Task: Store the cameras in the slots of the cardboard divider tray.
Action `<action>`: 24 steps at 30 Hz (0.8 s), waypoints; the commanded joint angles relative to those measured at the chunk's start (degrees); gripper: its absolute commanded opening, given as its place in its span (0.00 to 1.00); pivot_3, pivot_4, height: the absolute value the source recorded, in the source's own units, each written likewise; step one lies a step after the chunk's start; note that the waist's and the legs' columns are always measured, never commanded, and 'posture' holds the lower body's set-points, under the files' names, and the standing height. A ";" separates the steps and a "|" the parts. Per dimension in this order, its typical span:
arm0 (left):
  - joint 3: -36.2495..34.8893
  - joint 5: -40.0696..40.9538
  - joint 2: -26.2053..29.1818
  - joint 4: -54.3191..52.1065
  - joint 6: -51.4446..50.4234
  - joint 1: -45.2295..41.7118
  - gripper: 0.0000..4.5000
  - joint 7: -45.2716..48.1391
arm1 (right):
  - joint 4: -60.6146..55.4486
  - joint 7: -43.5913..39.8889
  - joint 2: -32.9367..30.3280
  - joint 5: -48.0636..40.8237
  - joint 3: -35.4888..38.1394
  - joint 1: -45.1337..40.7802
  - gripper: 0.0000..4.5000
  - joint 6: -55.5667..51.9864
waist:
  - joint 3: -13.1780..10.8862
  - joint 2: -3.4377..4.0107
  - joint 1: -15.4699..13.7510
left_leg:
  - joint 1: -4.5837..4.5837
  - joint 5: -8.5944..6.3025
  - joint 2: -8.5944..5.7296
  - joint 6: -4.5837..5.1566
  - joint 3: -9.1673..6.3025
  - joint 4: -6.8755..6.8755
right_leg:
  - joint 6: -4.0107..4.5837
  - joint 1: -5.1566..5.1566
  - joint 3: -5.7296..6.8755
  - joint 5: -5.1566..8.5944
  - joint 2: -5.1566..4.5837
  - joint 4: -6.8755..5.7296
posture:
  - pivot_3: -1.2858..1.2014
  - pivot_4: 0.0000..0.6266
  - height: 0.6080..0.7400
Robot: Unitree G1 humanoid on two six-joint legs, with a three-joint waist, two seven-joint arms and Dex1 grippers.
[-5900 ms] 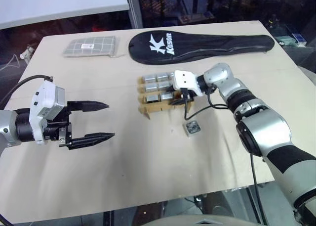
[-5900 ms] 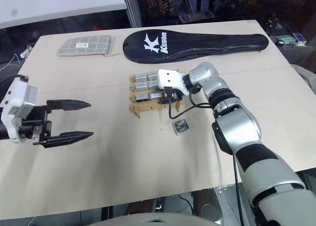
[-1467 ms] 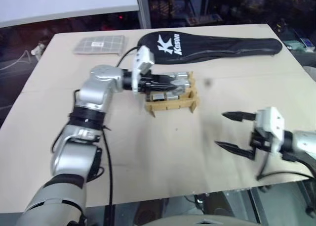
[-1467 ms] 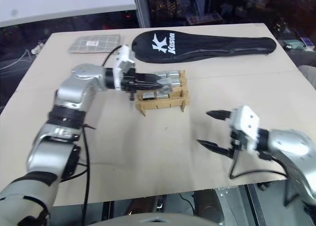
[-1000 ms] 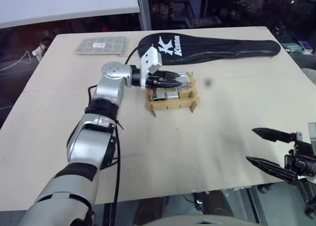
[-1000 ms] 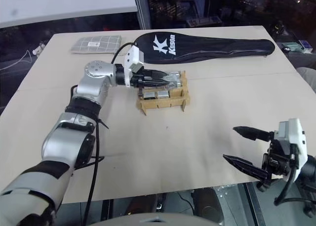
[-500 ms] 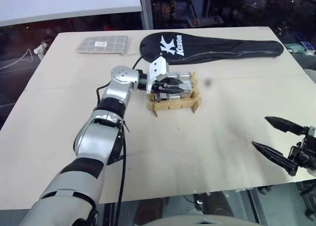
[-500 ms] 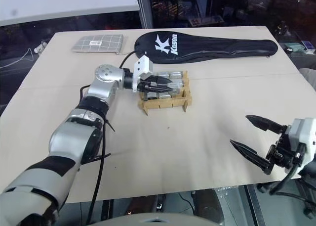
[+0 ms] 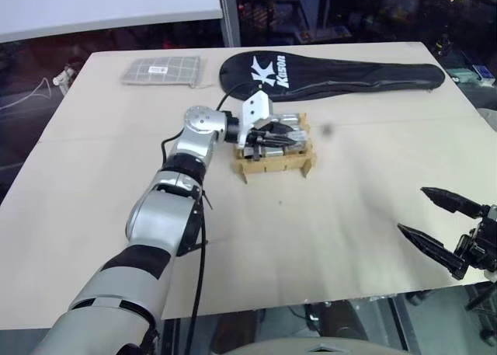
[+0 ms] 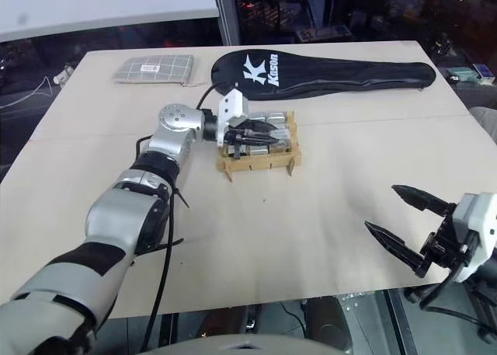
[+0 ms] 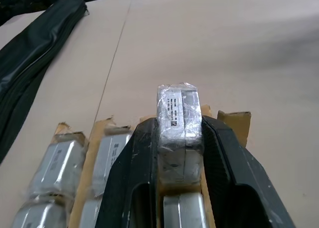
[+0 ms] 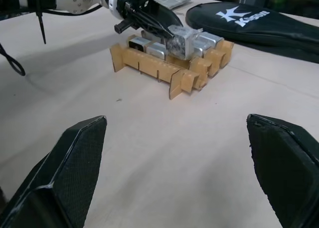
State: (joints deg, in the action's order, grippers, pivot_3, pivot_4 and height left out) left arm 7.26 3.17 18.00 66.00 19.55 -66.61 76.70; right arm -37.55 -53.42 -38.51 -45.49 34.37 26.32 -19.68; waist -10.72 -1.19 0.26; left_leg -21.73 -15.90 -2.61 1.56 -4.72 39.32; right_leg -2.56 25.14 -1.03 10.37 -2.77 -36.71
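The cardboard divider tray (image 9: 273,165) sits mid-table with several plastic-wrapped silver cameras (image 11: 60,160) in its slots. My left gripper (image 9: 289,138) reaches across it from the left and is shut on one more wrapped camera (image 11: 178,119). It holds that camera (image 12: 180,37) just above the strips at the tray's right end (image 12: 192,77). My right gripper (image 9: 411,210) hangs open and empty over the table's near right edge, well away from the tray.
A long black racket cover (image 9: 334,67) lies behind the tray, along the far side of the table. A grey checked pouch (image 9: 161,70) is at the far left. The table edge runs just under my right gripper.
The left gripper has edged right along the tray and a little lower with the camera. The right gripper stays open near the right edge. The head view has shifted slightly.
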 commanded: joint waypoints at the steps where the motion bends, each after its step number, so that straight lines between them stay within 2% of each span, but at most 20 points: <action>1: -0.81 -0.69 -0.41 -0.30 1.55 0.14 0.15 -1.18 | -1.90 0.17 -0.26 -0.58 1.74 0.32 0.99 1.00 | 0.00 0.00 0.02 | 0.00 0.00 0.00 0.00 0.00 0.00 | 0.00 0.00 0.00 0.00 0.00 0.00 | 0.52 0.24 1.00; 13: -0.75 -1.61 0.17 -1.12 -0.13 1.46 0.15 -1.71 | -1.03 0.06 -0.69 0.29 1.66 0.75 0.99 1.04 | 0.01 0.00 0.04 | 0.03 0.00 0.00 0.00 0.00 0.01 | -0.01 -0.01 -0.01 0.00 0.00 -0.02 | 0.52 0.24 1.00; 24: 0.26 -4.08 0.04 -1.24 2.47 2.49 0.15 -2.87 | -0.40 0.00 -1.05 -0.10 1.60 -0.28 0.99 0.55 | 0.02 0.00 0.22 | 0.03 0.00 0.00 0.00 0.03 0.00 | 0.00 -0.01 -0.02 0.00 0.01 -0.02 | 0.52 0.24 1.00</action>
State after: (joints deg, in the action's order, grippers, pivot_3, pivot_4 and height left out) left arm 7.37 -0.60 17.79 65.74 20.62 -64.10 73.69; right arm -37.35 -53.38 -39.06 -44.97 34.46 25.96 -19.71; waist -10.70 -1.19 0.48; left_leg -21.69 -15.90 -2.61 1.56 -4.70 39.32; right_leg -2.56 25.13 -1.05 10.37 -2.76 -36.74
